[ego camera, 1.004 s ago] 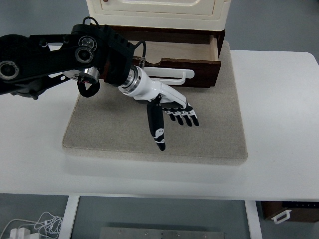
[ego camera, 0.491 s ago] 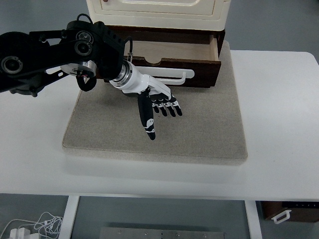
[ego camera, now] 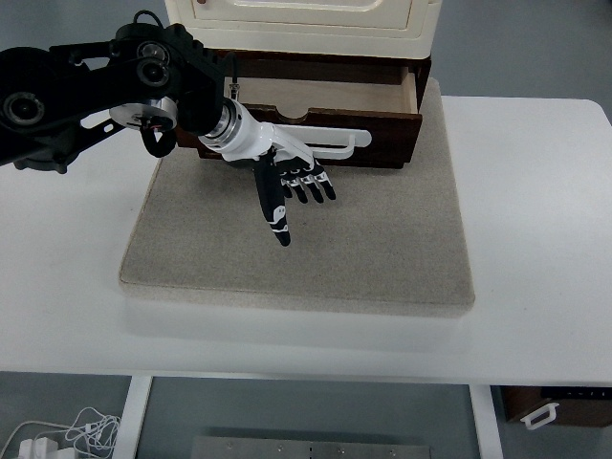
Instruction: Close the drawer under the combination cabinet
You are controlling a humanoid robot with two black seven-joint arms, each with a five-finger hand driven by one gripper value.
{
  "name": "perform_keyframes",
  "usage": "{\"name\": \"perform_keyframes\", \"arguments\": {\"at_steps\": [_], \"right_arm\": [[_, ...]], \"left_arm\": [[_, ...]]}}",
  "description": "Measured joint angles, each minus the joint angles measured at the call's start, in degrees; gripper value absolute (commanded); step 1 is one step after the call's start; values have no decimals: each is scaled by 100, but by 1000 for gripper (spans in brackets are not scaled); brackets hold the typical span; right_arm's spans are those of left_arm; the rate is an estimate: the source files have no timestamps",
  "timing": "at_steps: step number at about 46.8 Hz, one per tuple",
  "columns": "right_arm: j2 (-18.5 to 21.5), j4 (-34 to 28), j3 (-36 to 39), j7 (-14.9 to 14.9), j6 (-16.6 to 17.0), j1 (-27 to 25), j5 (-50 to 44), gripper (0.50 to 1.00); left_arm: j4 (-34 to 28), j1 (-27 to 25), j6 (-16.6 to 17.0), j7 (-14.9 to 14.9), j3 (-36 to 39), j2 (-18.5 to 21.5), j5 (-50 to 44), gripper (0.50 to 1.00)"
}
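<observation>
while the drawer [ego camera: 325, 120] stands pulled out under the cabinet [ego camera: 301, 24], its long front running left-right, the left hand [ego camera: 285, 182] hovers just in front, fingers [ego camera: 311, 186] spread wide, holding nothing.

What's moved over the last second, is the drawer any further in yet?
The left hand pulled back toward the drawer, ending just in front of its white handle, fingers spread, holding nothing. The drawer stayed open as before; the cabinet and mat did not shift.
</observation>
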Motion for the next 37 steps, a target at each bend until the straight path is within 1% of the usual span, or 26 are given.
{"name": "perform_keyframes", "arguments": {"at_steps": [11, 17, 37], "right_arm": [[0, 0, 0, 0, 0, 0, 0, 952], [0, 0, 0, 0, 0, 0, 0, 952], [0, 0, 0, 4, 0, 0, 0, 952]], "left_arm": [[153, -60, -8, 0, -52, -12, 7, 996], [305, -78, -3, 0, -76, -121, 32, 996], [560, -79, -1, -2, -76, -143, 139, 996]]}}
